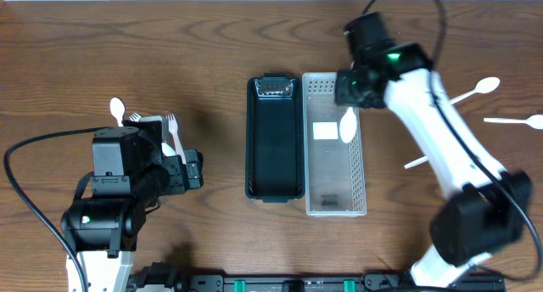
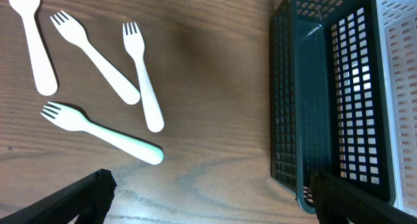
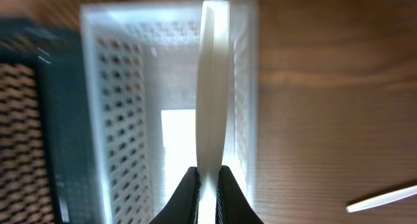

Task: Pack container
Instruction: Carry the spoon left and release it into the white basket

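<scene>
Currently right gripper (image 3: 208, 180) pinches white plastic spoon (image 3: 213, 87) edge-on by its handle over white basket (image 3: 120, 94): light, stiff, slick, thin handle likely to pivot; left gripper (image 2: 212, 193) spread, holding nothing.

1. The right arm (image 1: 441, 139) is white. It reaches far out from its base, over the middle of the table.
2. The right gripper (image 3: 208, 178) hangs at the end of it. Its two fingers are squeezed tight on a white spoon (image 3: 212, 87).
3. The left arm (image 1: 114, 169) is black and sits folded up close to its base.
4. The left gripper (image 2: 212, 185) is high over the table. Its fingers are spread wide apart and hold nothing.
</scene>
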